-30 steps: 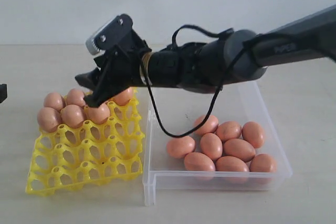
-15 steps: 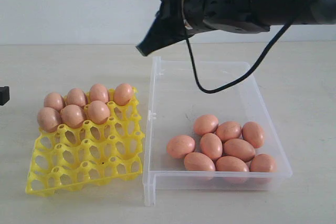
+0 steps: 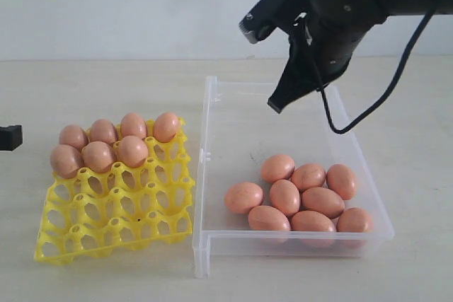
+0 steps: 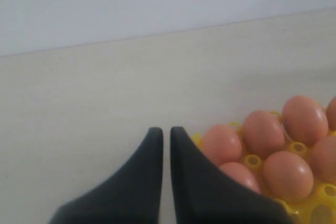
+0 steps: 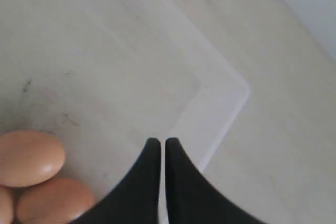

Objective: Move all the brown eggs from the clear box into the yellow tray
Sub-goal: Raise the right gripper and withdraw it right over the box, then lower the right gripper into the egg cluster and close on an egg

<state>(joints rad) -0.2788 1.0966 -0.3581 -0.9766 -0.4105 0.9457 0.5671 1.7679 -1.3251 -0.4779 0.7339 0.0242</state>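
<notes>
Several brown eggs lie clustered in the near right part of the clear box. Several more eggs fill the back cups of the yellow tray. My right gripper hangs shut and empty above the far part of the box. In the right wrist view its tips point at the box's corner rim, with two eggs to one side. My left gripper is shut and empty just beside the tray's eggs. In the exterior view only its black tip shows at the left edge.
The tray and box stand side by side on a pale tabletop before a white wall. The right arm's black cable loops over the box's far right wall. The tray's front cups hold no eggs.
My right gripper has lifted away from the tray, swung right and come down over the far part of the box. Its jaws have shut. An egg stays in the tray's second row.
</notes>
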